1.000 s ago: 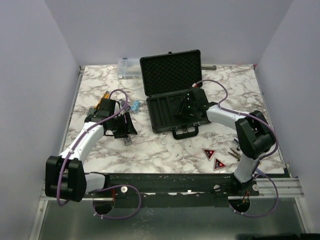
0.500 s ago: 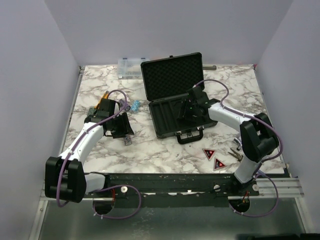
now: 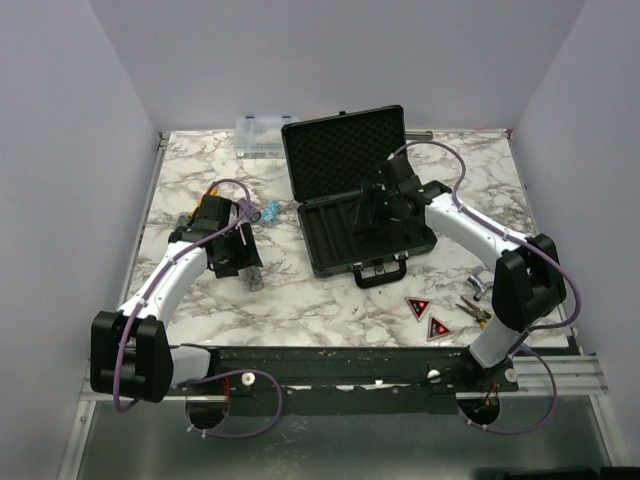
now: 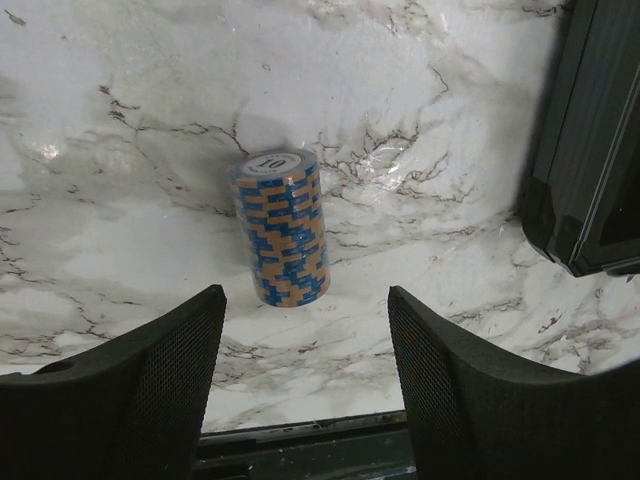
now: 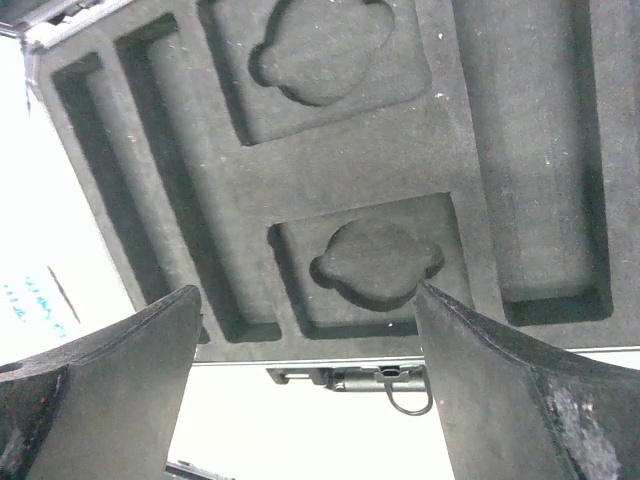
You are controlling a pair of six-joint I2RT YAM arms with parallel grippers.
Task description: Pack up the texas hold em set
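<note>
The black briefcase (image 3: 365, 238) lies open mid-table, its foam lid (image 3: 343, 148) upright and its slotted tray (image 5: 400, 150) showing no chips. My right gripper (image 3: 366, 208) (image 5: 305, 292) hovers open over the tray's front pockets, above the latch (image 5: 385, 378). A short blue-and-tan chip stack (image 4: 282, 228) (image 3: 254, 281) sits on the marble just ahead of my open left gripper (image 4: 305, 296) (image 3: 243, 262), untouched. More blue chips (image 3: 268, 211) lie left of the case. Two red-black triangles (image 3: 417, 307) (image 3: 438, 327) rest near the front right.
A clear organiser box (image 3: 258, 135) stands at the back, left of the lid. An orange-handled tool (image 3: 210, 195) lies behind my left arm. Small metal tools (image 3: 474, 302) lie right of the triangles. The case's corner (image 4: 585, 200) is close on the left gripper's right.
My right gripper has drawn back and up over the tray with its jaws opened wider; the case has turned slightly. My left gripper's jaws have widened a little near the chip stack.
</note>
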